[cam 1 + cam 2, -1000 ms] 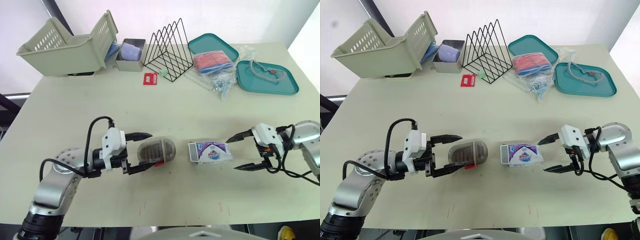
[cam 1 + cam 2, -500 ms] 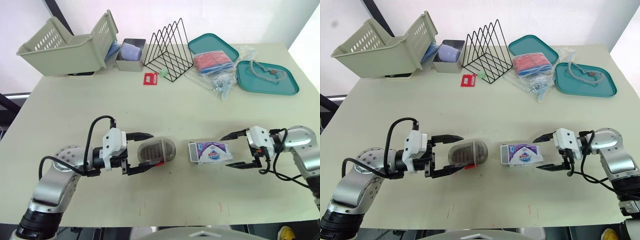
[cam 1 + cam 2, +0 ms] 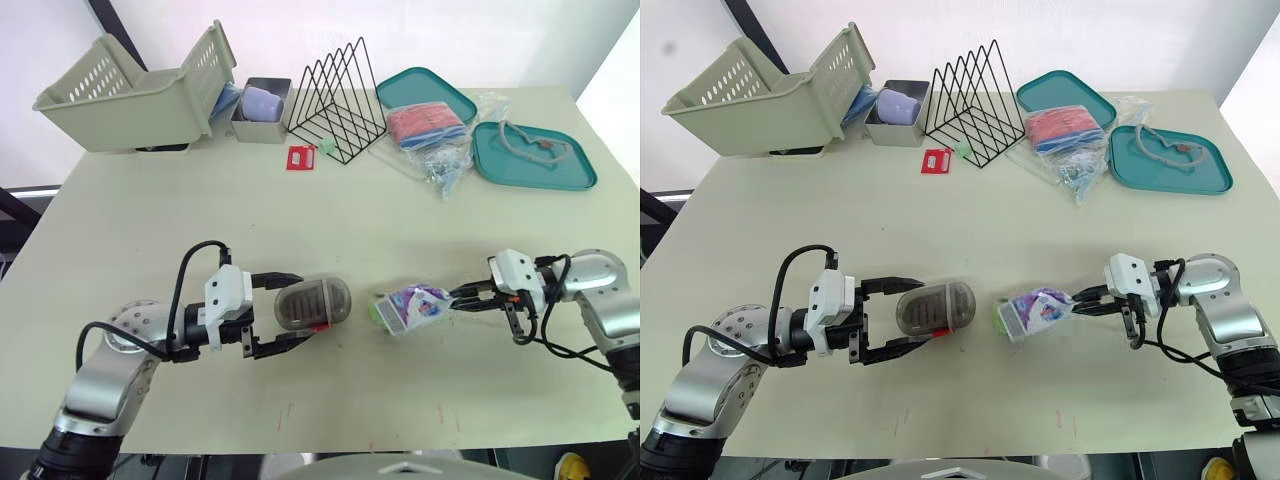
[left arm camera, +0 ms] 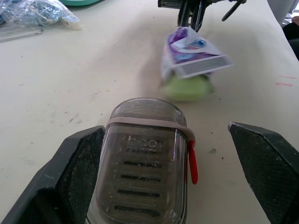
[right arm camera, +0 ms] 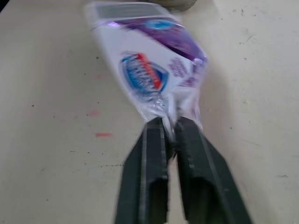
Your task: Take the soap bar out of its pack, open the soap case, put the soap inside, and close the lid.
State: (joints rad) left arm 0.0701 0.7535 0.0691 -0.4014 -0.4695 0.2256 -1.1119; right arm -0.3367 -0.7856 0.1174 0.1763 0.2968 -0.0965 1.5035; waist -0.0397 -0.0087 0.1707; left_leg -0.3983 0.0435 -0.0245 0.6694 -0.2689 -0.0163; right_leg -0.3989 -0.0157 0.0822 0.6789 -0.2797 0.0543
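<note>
Unpacking step. Right end effector (image 3: 456, 296) pinches soap pack (image 3: 418, 302); soap bar (image 4: 187, 87) protrudes toward soap case (image 3: 313, 303), flanked by open left end effector (image 3: 300, 310). Next: lift pack clear.

The soap pack (image 5: 145, 70) is printed white and purple with a blue emblem; the soap bar (image 4: 187, 87) is coloured pale green, the soap case (image 4: 145, 158) smoky grey, red-clasped.
</note>
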